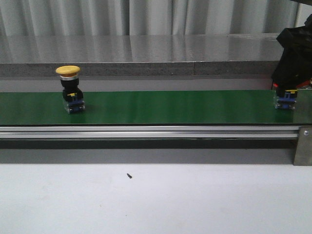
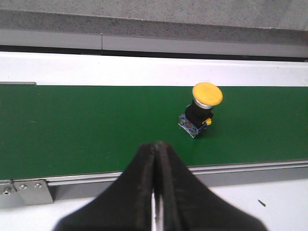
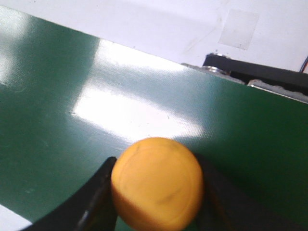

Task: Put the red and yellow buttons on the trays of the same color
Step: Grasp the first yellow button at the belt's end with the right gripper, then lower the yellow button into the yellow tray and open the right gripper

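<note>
One yellow button (image 1: 68,89) stands upright on the green belt (image 1: 170,107) at the left, with a yellow cap, a black body and a blue base. The left wrist view shows it (image 2: 206,101) ahead and to one side of my left gripper (image 2: 156,146), which is shut on nothing and held over the belt's near rail. At the far right my right gripper (image 1: 286,87) covers a second yellow button (image 1: 285,100) whose base rests on the belt. Its fingers (image 3: 98,192) press both sides of the black body below that cap (image 3: 156,187). A red tray is partly in view behind that gripper.
An aluminium rail (image 1: 146,131) runs along the belt's near edge, ending in a bracket (image 1: 302,146) at the right. The white table (image 1: 156,200) lies in front, with a small dark speck (image 1: 129,175). A grey ledge (image 1: 146,53) sits behind the belt.
</note>
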